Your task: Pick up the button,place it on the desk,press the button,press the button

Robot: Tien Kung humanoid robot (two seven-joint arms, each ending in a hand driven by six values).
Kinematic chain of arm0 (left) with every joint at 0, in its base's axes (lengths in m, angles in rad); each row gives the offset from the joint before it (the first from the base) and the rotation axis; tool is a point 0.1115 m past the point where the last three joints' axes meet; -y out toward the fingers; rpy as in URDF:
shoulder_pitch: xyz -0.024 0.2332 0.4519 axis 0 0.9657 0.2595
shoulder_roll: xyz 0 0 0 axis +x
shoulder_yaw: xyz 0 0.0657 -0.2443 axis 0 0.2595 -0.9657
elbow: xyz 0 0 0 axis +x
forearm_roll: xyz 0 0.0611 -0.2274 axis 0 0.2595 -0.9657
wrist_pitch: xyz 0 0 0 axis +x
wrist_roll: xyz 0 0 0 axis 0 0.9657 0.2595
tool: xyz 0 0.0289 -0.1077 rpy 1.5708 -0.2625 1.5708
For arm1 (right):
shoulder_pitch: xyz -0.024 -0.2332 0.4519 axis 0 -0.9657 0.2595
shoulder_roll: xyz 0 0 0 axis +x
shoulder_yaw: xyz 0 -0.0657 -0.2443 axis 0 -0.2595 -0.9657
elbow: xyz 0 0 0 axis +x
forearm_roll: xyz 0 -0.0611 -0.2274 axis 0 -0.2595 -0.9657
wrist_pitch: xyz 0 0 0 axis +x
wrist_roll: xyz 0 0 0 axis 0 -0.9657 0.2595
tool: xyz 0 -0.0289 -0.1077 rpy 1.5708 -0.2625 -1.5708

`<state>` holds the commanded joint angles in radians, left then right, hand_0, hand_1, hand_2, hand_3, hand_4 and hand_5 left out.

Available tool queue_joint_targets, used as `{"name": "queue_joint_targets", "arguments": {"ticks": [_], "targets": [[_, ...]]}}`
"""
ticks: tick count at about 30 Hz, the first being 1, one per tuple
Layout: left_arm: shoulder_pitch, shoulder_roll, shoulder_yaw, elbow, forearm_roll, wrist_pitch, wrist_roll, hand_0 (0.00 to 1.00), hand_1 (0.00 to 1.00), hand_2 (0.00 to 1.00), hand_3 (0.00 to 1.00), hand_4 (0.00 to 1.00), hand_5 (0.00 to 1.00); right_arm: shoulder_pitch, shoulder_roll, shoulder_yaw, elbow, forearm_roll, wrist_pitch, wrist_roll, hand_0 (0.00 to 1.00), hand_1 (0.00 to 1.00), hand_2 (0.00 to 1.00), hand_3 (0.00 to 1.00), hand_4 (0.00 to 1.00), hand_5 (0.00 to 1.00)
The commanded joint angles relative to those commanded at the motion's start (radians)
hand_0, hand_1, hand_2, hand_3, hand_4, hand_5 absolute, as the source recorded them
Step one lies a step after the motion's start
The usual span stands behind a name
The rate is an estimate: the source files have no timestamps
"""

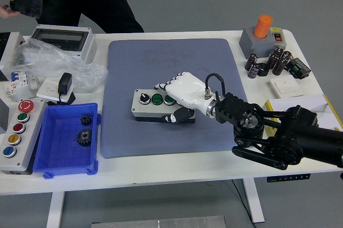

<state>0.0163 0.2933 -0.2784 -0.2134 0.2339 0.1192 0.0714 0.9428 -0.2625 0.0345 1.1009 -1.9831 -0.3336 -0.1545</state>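
- The button box sits flat on the blue mat on the table, so placing looks done.
- The right hand wraps its right end, fingers on top, thumb in front.
- Both presses appear left.

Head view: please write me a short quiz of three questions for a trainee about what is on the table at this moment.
1. True or false: the right hand grasps the grey button box on the blue mat.
2. What lies in the blue bin? A) capacitors B) two black gears C) a plug
3. Fill in: the box in the hand shows a black knob and a ____ button next to it.

Key
1. True: its white fingers wrap over the box's right end and the thumb curls at its front.
2. B, the two black gears.
3. Green.
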Motion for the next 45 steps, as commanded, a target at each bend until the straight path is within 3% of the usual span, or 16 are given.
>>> {"name": "queue_joint_targets", "arguments": {"ticks": [3,4,15,16,21,22,27,28,39,40,45], "targets": [[0.0,0.0,0.001,0.0,0.0,0.0,0.0,0.616,0.65,0.61,0.641,0.66,0.356,0.012,0.005,-0.006,-0.031,-0.007,0.002,0.035,0.634,0.655,0.646,0.345,0.544,0.002],[0.0,-0.001,0.001,0.0,0.0,0.0,0.0,0.616,0.65,0.61,0.64,0.661,0.357,0.015,0.005,-0.008,-0.04,-0.008,0.005,0.044,0.679,0.693,0.771,0.359,0.533,0.002],[0.004,-0.003,0.006,0.001,-0.003,0.001,0.0,0.615,0.65,0.611,0.638,0.66,0.36,0.028,-0.003,0.022,-0.036,0.011,0.046,0.082,0.701,0.705,0.817,0.379,0.512,0.002],[0.004,-0.003,0.005,0.001,-0.003,0.0,0.0,0.615,0.65,0.611,0.638,0.658,0.361,0.028,-0.003,0.023,-0.035,0.014,0.047,0.083,0.722,0.721,0.842,0.53,0.545,0.002],[0.006,-0.004,0.006,0.001,-0.004,0.001,0.0,0.615,0.65,0.611,0.638,0.658,0.361,0.027,-0.004,0.025,-0.031,0.026,0.058,0.081,0.722,0.721,0.842,0.53,0.545,0.002],[0.006,-0.004,0.008,0.001,-0.006,0.001,0.0,0.615,0.65,0.611,0.638,0.656,0.359,0.027,-0.005,0.026,-0.029,0.03,0.061,0.081,0.74,0.73,0.849,0.678,0.581,0.075],[0.007,-0.004,0.009,0.002,-0.007,0.001,0.0,0.615,0.65,0.611,0.638,0.656,0.359,0.026,-0.012,0.035,-0.015,0.063,0.069,0.077,0.74,0.73,0.849,0.678,0.581,0.075],[0.006,-0.004,0.009,0.002,-0.007,0.001,0.0,0.615,0.65,0.609,0.637,0.654,0.359,0.025,-0.015,0.04,-0.009,0.078,0.071,0.075,0.749,0.736,0.849,0.697,0.669,0.109],[0.008,-0.007,0.016,0.002,-0.007,0.001,0.0,0.614,0.65,0.611,0.637,0.653,0.363,0.015,-0.041,0.101,0.052,0.147,0.118,0.067,0.749,0.738,0.848,0.715,0.719,0.113],[0.008,-0.006,0.017,0.002,-0.006,0.001,0.0,0.614,0.65,0.611,0.637,0.652,0.363,0.013,-0.042,0.106,0.054,0.148,0.123,0.066,0.754,0.746,0.867,0.839,0.783,0.152],[0.006,-0.006,0.017,0.002,-0.004,0.0,0.0,0.614,0.65,0.611,0.637,0.652,0.363,0.009,-0.042,0.116,0.056,0.145,0.145,0.05,0.754,0.746,0.867,0.839,0.783,0.152]]}}
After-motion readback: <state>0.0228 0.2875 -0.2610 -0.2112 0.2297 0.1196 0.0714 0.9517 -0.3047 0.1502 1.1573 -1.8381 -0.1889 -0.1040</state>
